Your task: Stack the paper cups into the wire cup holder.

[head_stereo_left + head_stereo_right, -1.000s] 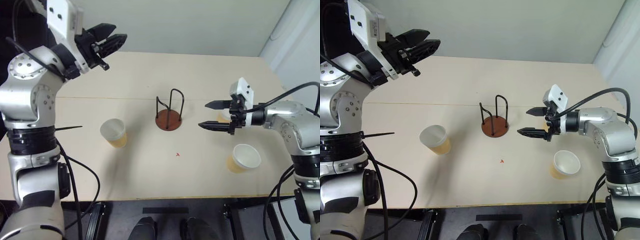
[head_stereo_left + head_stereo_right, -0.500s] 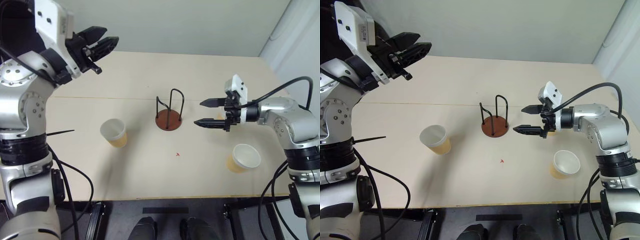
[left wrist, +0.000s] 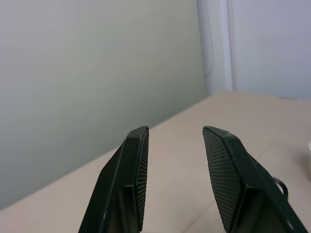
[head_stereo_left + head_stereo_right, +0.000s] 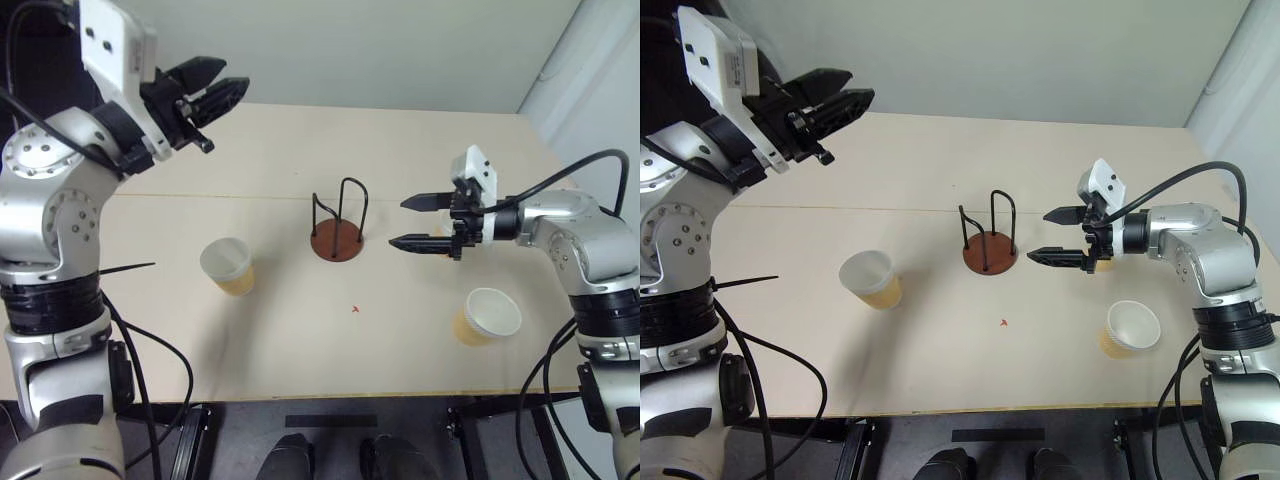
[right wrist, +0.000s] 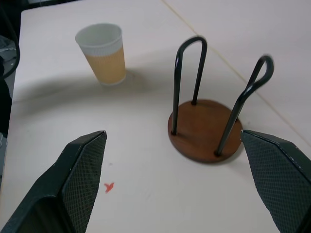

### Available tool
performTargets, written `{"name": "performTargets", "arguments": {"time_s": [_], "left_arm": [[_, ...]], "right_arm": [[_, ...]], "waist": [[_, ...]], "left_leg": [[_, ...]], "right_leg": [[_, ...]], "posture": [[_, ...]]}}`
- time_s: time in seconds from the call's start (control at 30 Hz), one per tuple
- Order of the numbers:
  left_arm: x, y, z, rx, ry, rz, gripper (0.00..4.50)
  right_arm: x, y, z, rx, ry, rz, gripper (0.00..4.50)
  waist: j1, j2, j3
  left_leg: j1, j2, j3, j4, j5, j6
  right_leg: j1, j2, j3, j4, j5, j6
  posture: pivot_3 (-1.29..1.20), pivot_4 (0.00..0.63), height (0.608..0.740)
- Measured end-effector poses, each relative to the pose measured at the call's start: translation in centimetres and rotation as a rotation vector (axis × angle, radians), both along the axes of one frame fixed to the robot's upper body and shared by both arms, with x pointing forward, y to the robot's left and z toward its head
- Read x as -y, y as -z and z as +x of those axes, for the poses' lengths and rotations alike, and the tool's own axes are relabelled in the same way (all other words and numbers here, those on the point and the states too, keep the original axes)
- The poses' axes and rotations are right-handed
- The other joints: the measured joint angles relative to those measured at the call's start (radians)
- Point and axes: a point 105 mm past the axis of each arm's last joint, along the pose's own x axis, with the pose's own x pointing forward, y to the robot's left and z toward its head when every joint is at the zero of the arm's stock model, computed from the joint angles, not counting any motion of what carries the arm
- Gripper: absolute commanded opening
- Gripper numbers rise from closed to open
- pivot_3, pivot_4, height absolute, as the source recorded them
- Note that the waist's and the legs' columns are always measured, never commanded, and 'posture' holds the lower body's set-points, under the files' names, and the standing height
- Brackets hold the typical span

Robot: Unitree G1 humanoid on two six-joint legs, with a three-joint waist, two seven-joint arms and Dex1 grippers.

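The wire cup holder (image 4: 337,240), a reddish-brown disc with black wire loops, stands mid-table with nothing in it. One paper cup (image 4: 227,265) stands upright to its left, and another paper cup (image 4: 487,315) stands near the right front. A tan bit of a third cup (image 4: 1102,265) peeks from behind my right gripper. That right gripper (image 4: 397,222) hovers just right of the holder, pointing at it, open wide and empty. My left gripper (image 4: 232,88) is raised high over the table's far left. It is only partly open, with nothing between its fingers (image 3: 133,170).
The pale table (image 4: 300,340) has a seam running across it behind the holder and a small red mark (image 4: 355,309) in front of the holder. A wall rises behind the table's far edge. Black cables hang from both arms.
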Motion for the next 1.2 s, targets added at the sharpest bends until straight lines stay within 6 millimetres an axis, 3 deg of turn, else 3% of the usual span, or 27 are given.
{"name": "performTargets", "arguments": {"time_s": [0.17, 0.7, 1.2], "left_arm": [[-1.0, 1.5, 0.2, -0.060, 0.001, 0.051, 1.87], [-2.2, 3.0, 0.8, -0.105, -0.020, 0.073, 1.87], [-3.3, 3.2, 0.6, -0.106, -0.074, 0.071, 1.87]], "right_arm": [[0.7, -0.3, -0.1, 0.009, 0.020, -0.026, 4.50], [0.6, -0.1, -0.3, 0.002, 0.022, -0.028, 4.50], [0.6, -0.3, 0.0, 0.007, 0.016, -0.024, 4.50]], "waist": [[0.001, 0.000, 0.000], [-0.001, 0.000, 0.000], [0.000, 0.000, 0.000]], "left_leg": [[0.000, 0.000, 0.000, 0.000, 0.000, 0.000], [0.000, 0.000, 0.000, 0.000, 0.000, 0.000], [0.000, 0.000, 0.000, 0.000, 0.000, 0.000]], "right_leg": [[0.000, 0.000, 0.000, 0.000, 0.000, 0.000], [0.000, 0.000, 0.000, 0.000, 0.000, 0.000], [0.000, 0.000, 0.000, 0.000, 0.000, 0.000]], "posture": [[0.00, 0.150, 0.740], [0.00, 0.150, 0.740], [0.00, 0.150, 0.740]]}}
